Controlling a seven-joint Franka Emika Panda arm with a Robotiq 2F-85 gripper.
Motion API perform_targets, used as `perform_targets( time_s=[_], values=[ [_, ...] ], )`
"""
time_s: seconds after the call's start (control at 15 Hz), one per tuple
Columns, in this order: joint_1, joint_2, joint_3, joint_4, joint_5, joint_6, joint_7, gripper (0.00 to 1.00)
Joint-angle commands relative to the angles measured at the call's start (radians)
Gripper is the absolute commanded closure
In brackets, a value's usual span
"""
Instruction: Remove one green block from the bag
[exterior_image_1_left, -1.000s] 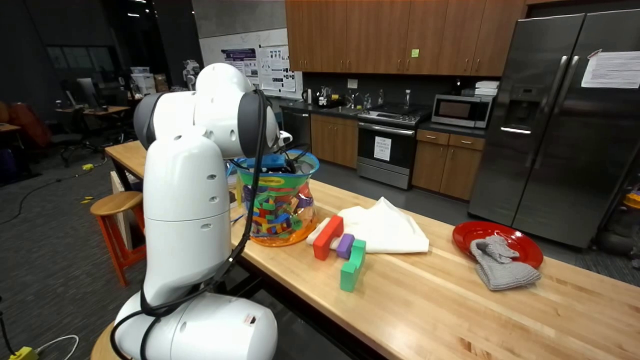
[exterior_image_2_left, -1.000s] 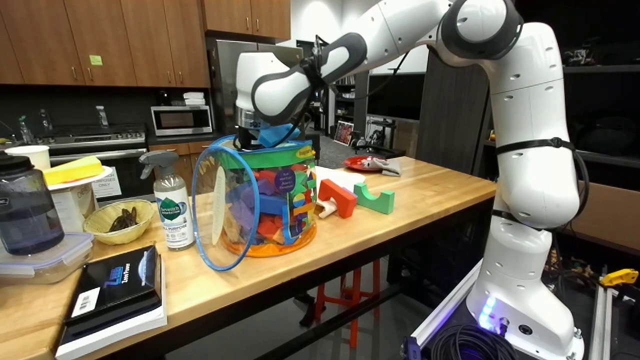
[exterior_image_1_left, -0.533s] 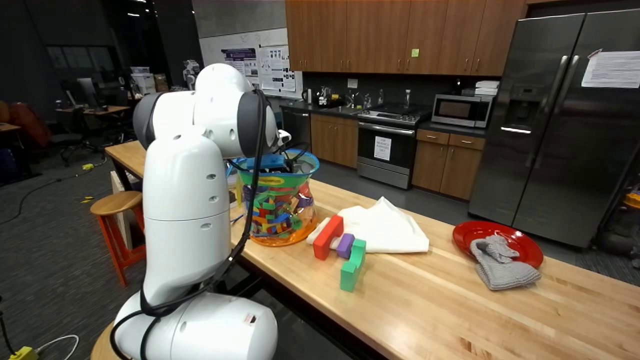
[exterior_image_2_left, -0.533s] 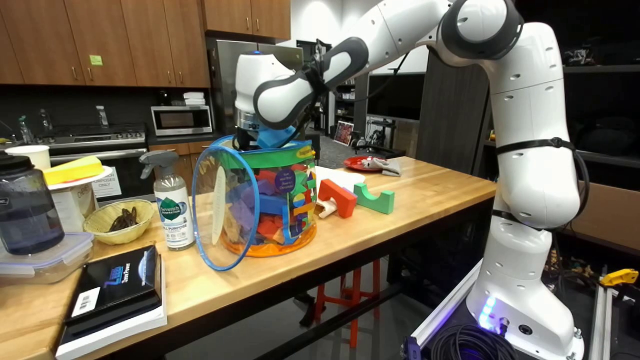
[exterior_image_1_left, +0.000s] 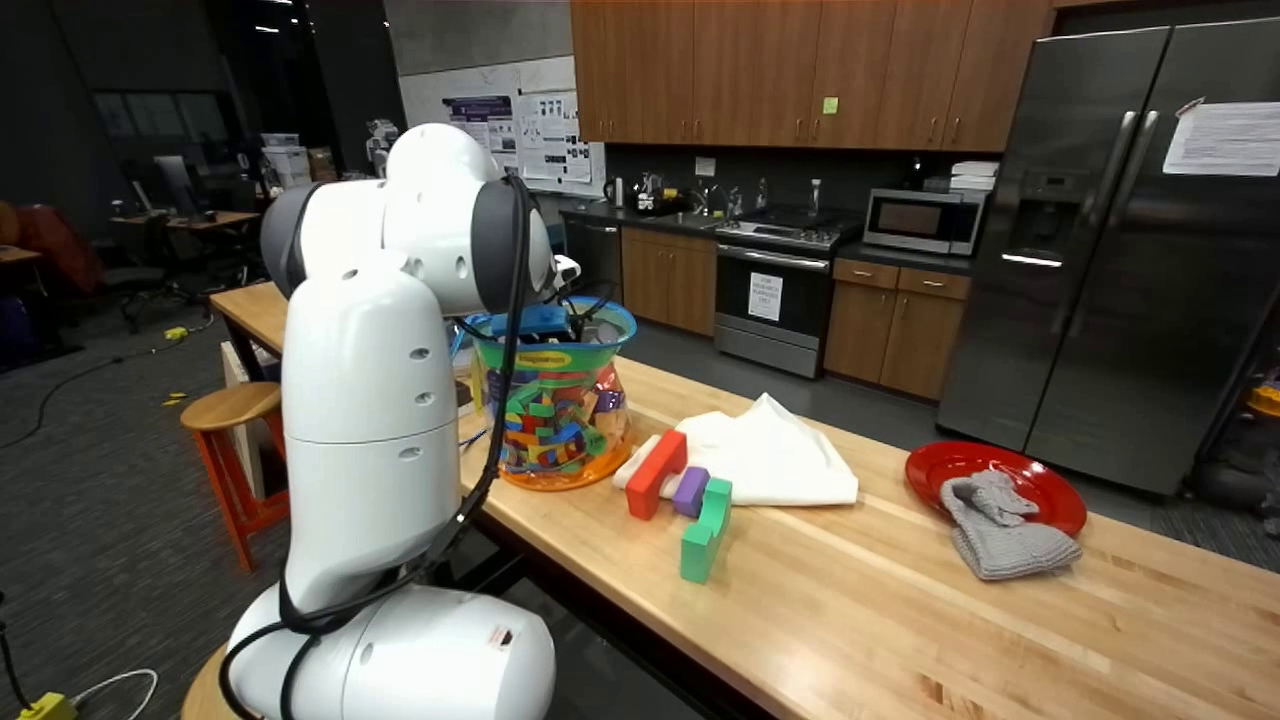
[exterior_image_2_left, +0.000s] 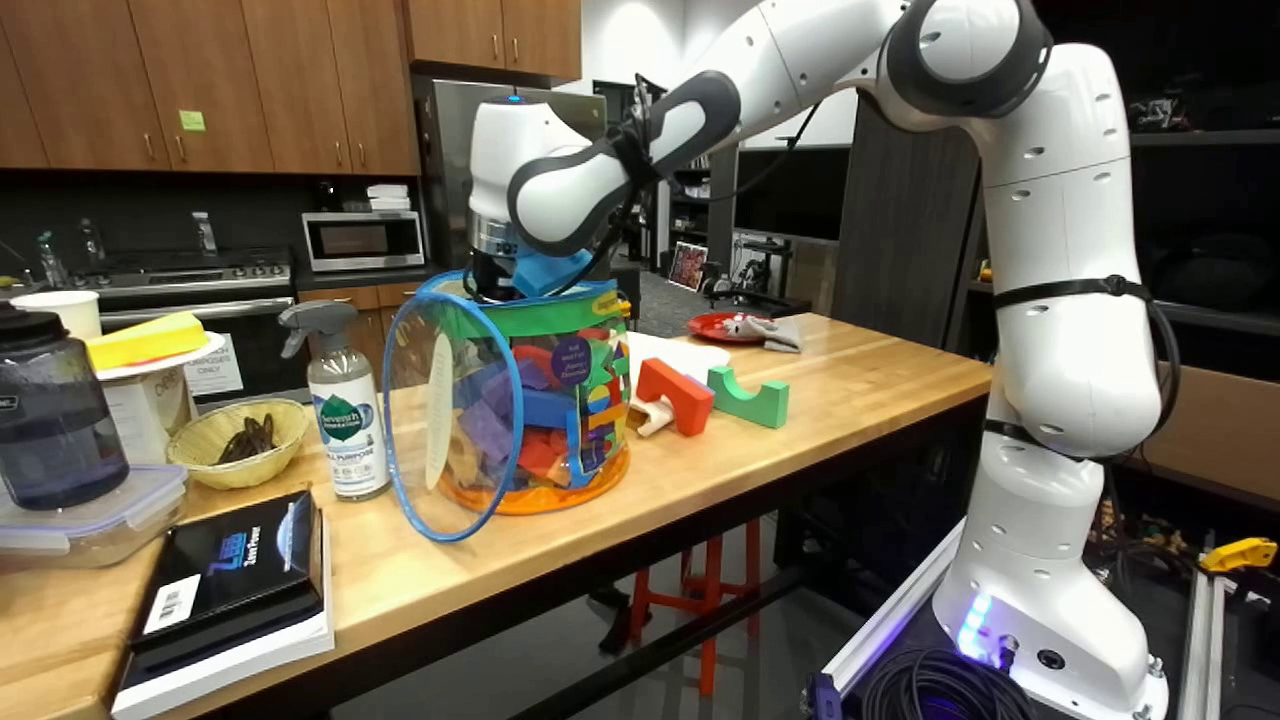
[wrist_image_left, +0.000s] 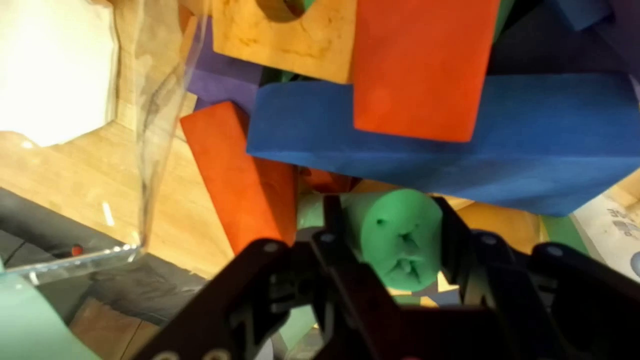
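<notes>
Gripper (wrist_image_left: 386, 205): clamped on the green block (wrist_image_left: 402, 235), as I see it in the wrist view; it reaches down inside the bag (exterior_image_2_left: 530, 320).
Green block: inside the bag, pinched from both sides, its round, pitted end toward me; I cannot tell whether it touches its neighbours.
Blue block (wrist_image_left: 440, 165): lying in the bag close by, an orange-red block (wrist_image_left: 422, 70) across it.
Bag: standing on the wooden table (exterior_image_1_left: 860, 610), its blue-ringed flap (exterior_image_2_left: 408, 430) hanging beside it.
Arm (exterior_image_2_left: 790, 55): I have it bent down over the bag's mouth in both exterior views.
White cloth (exterior_image_1_left: 745, 460): rumpled, just beside the bag.
Spray bottle (exterior_image_2_left: 350, 430): upright, near the bag on the flap's side.
Red arched block (exterior_image_1_left: 655, 468): near the bag, by the white cloth.
Purple block (exterior_image_1_left: 692, 490): slightly farther from the bag.
Pale green arch (exterior_image_1_left: 708, 530): farther again from the bag.
Basket (exterior_image_2_left: 240, 475): past the spray bottle from the bag.
Red plate (exterior_image_1_left: 935, 465): well apart from the bag, a grey cloth (exterior_image_1_left: 1010, 545) over its edge.
</notes>
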Motion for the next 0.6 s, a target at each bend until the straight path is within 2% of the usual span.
perform_targets(
  time_s=[0.0,0.53],
  values=[
    [0.008,-0.045,-0.019,-0.032,-0.001,-0.005,0.011,0.81],
    [-0.011,-0.110,-0.029,-0.039,0.010,-0.040,0.001,0.84]
  ],
)
